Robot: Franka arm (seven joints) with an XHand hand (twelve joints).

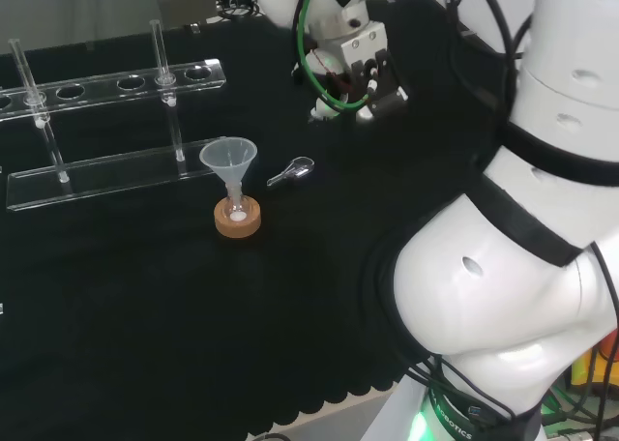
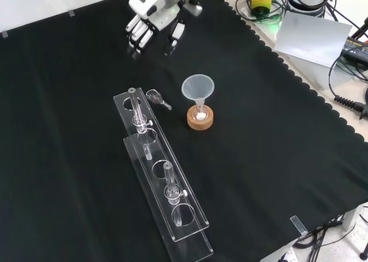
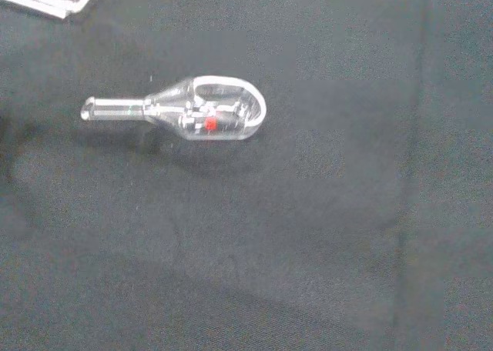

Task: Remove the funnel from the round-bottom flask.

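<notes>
Inspecting the bench, we find the funnel (image 2: 198, 89) still seated in the round-bottom flask (image 2: 200, 114), its stem running down into the flask's neck and its clear cone standing upright above. We note the flask rests in a cork ring stand (image 2: 200, 120) near the middle of the black cloth (image 2: 276, 158). In the head view the same funnel (image 1: 228, 158) and cork stand (image 1: 238, 220) sit just in front of the clear plastic test-tube rack (image 1: 106, 122).

We record the hand (image 2: 154, 22) at the top of the front view, well apart from the funnel, hovering above the cloth with its fingers (image 2: 137, 34) extended downward and relaxed; it has hold of nothing. In the head view the hand (image 1: 360, 78) hangs beyond and to the right of the funnel.

We observe a small clear glass scoop-shaped piece (image 3: 192, 115) lying on its side on the cloth, with a red mark inside its bowl. In the front view this piece (image 2: 157, 98) lies between the rack (image 2: 164, 176) and the funnel, touching neither.
</notes>
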